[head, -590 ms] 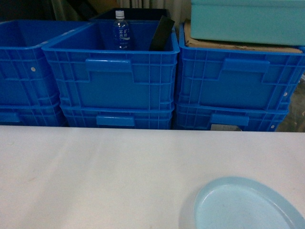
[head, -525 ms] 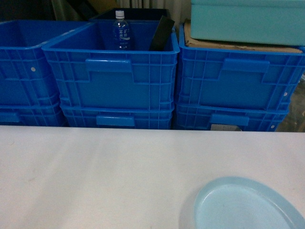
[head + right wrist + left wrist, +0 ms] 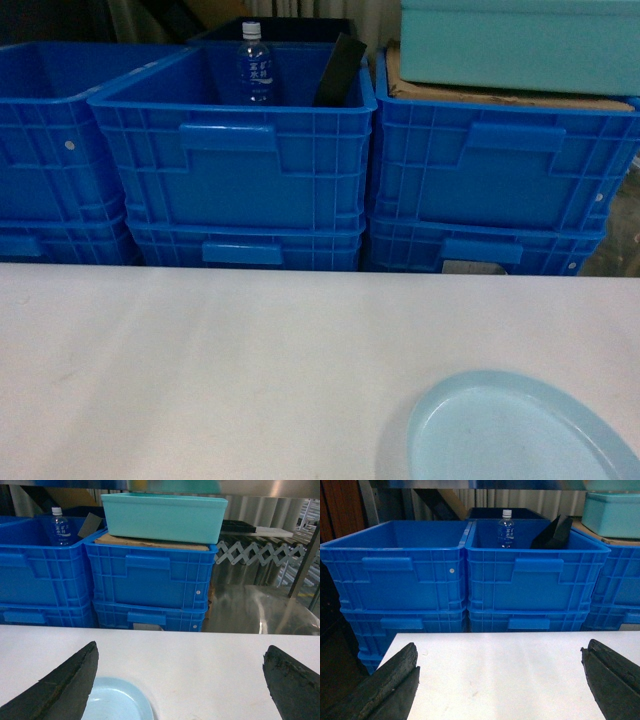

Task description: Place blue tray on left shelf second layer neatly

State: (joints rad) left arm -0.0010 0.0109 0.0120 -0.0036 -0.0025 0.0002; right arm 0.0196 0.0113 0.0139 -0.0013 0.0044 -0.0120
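Note:
The blue tray (image 3: 515, 430), pale sky-blue and round, lies flat on the white table (image 3: 250, 360) at the near right, its near edge cut off by the frame. In the right wrist view the blue tray (image 3: 117, 702) sits low and left, beside the left finger of my right gripper (image 3: 181, 652), which is open and empty above the table. My left gripper (image 3: 500, 655) is also open and empty, over bare table. Neither gripper shows in the head view. The left shelf is out of view.
Stacked dark-blue ribbed crates (image 3: 235, 170) stand behind the table's far edge. One holds a water bottle (image 3: 256, 65) and a black slab (image 3: 340, 70). A teal bin (image 3: 520, 45) rests on cardboard atop the right crates. Shiny steel surfaces (image 3: 250, 605) lie to the right.

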